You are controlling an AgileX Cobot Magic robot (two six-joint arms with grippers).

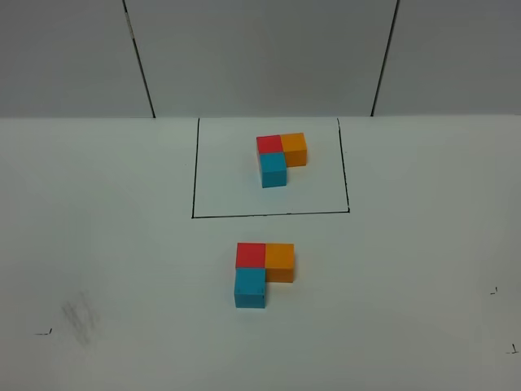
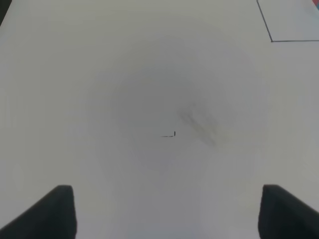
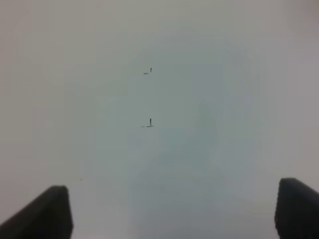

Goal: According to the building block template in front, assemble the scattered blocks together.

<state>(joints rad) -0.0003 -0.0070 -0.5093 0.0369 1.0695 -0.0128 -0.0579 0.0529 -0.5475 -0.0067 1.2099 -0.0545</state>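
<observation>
While both arms stay out of the high camera's frame, the white desk point(image 1: 98, 244) carries two matching sets of cubes. Toward the far edge, inside a black outlined rectangle point(image 1: 195, 171), sits the building block template point(image 1: 279, 156): a tight L with a red cube at the corner, an orange one touching it on the right and a light blue one touching it on the near side. Nearer the front edge, outside the outline and roughly at the middle of the desk, the scattered blocks point(image 1: 262, 270) lie in the same L, red block point(image 1: 251, 255) at the corner, orange block point(image 1: 279, 261) pressed against its right face, blue block point(image 1: 250, 287) against its near face. The left gripper point(image 2: 167, 211) hangs over bare desk with its jaws spread wide and nothing between them; a small pen mark point(image 2: 170, 134) and a grey smudge point(image 2: 199, 124) lie below it. The right gripper point(image 3: 174, 211) likewise hangs over bare desk, its jaws apart and holding nothing, with two small pen marks point(image 3: 148, 123) below.
</observation>
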